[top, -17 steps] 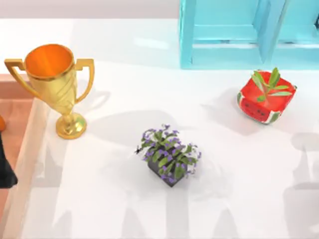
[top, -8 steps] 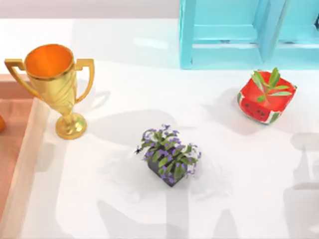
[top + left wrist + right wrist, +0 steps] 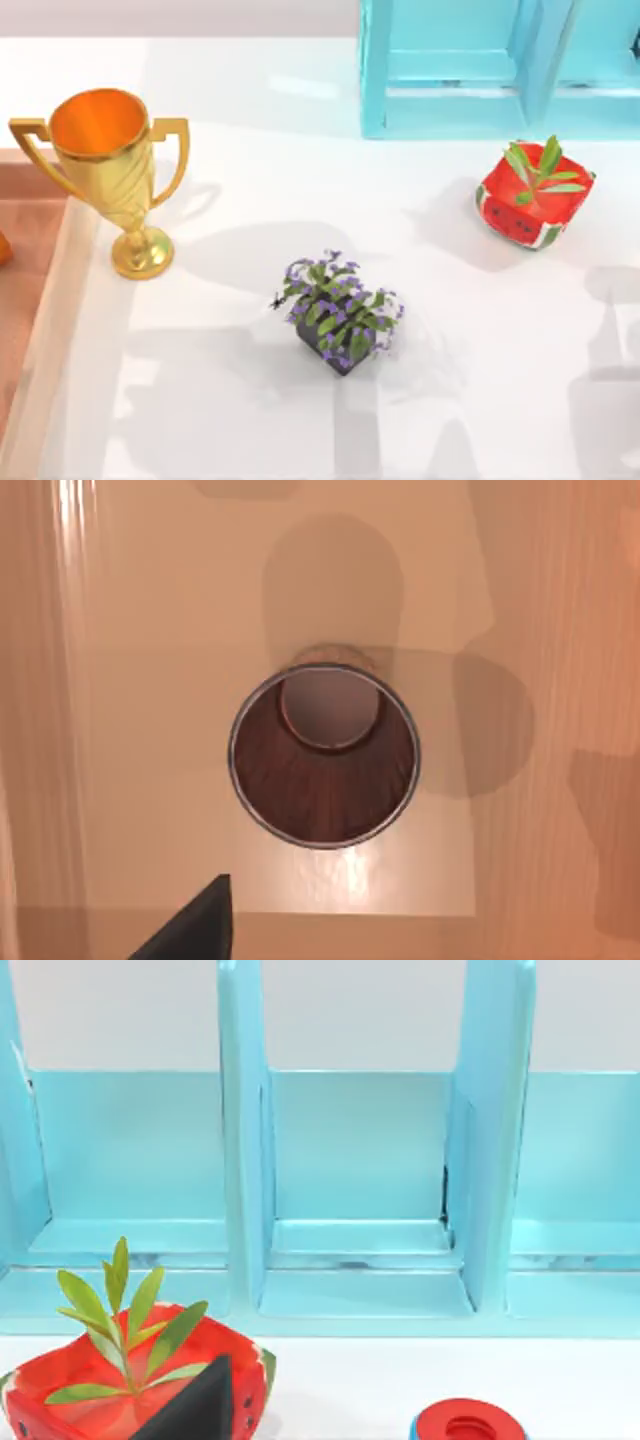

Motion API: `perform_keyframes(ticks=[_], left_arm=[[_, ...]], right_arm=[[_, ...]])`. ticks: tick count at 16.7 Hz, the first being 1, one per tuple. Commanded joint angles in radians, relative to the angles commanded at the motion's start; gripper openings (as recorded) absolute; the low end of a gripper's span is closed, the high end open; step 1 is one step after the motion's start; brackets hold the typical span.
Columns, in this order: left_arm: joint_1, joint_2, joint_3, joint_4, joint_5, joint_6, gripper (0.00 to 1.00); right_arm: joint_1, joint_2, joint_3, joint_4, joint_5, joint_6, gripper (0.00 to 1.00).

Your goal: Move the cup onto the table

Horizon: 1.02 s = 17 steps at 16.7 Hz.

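White tabletop (image 3: 250, 420) fills most of the top view, with a gold trophy (image 3: 110, 170) near its left edge, a purple-flowered planter (image 3: 340, 315) mid-table and a watermelon pot (image 3: 533, 195) at right. Your cup (image 3: 323, 757) stands upright on the orange-brown wooden surface (image 3: 150, 630), seen mouth-up straight below the left wrist camera — you're still at the approach step. One dark fingertip (image 3: 195, 930) shows; I cannot tell the pincer's state. Next, descend centred over the rim. Right arm looks parked, facing the turquoise cabinet (image 3: 360, 1160).

Open worktop (image 3: 240, 400) lies between the trophy (image 3: 110, 170), the purple-flowered planter (image 3: 340, 315) and the watermelon pot (image 3: 533, 195).
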State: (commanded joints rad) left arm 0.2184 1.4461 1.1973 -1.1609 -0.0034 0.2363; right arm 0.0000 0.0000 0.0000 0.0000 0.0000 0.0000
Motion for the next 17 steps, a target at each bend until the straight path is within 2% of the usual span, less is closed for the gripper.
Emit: perform_keyframes(ticks=[4,11,14,17], left_arm=[[0.025,0.151,0.134,-0.131,0.0,0.027,1.0],[0.023,0.164,0.144,-0.141,-0.001,0.029,1.0],[0.026,0.18,0.084,-0.074,0.0,0.029,1.0],[0.029,0.208,-0.019,0.071,0.0,0.032,1.0]], right_arm=[[0.0,0.0,0.0,0.0,0.0,0.0,1.0],[0.0,0.0,0.0,0.0,0.0,0.0,1.0],[0.0,0.0,0.0,0.0,0.0,0.0,1.0],[0.0,0.0,0.0,0.0,0.0,0.0,1.0]])
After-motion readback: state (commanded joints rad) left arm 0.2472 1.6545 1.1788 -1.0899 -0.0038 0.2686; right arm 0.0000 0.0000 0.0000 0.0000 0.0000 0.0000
